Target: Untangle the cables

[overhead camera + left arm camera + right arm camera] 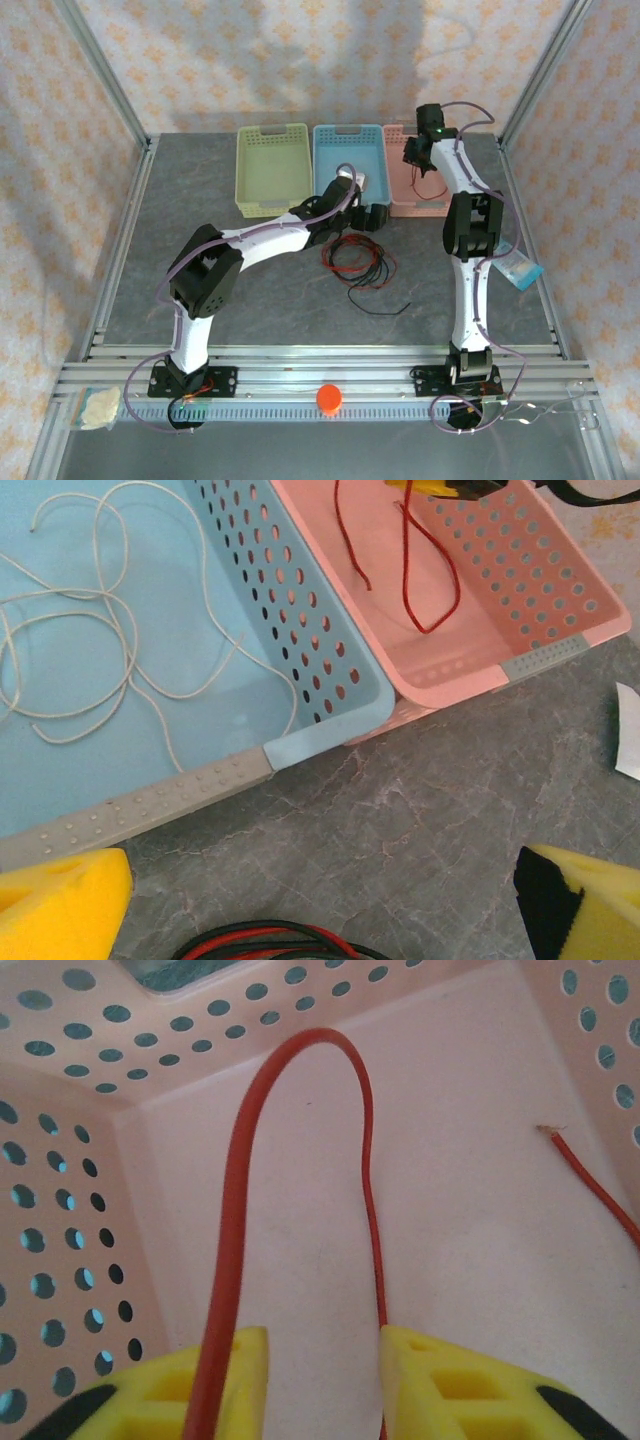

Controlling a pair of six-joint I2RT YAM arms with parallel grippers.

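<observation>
Red wire (240, 1190), thin and glossy, arches in a limp loop inside the perforated pink plastic basket (60, 1160). It drapes past the right gripper (325, 1380), whose yellow foam pads (450, 1390) stand parted and pinch nothing, so the drop-off looks nearly done. A whitish wire (110, 660) lies loosely coiled in the blue basket (330, 650). Next, the left gripper (320, 900), spread wide, must single out one strand from the red-and-black tangle (358, 262) on the grey marbled table (250, 300).

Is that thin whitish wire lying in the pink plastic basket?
No: the thin whitish wire lies in the light blue perforated plastic basket, while the pink plastic basket beside it holds a red wire.
</observation>
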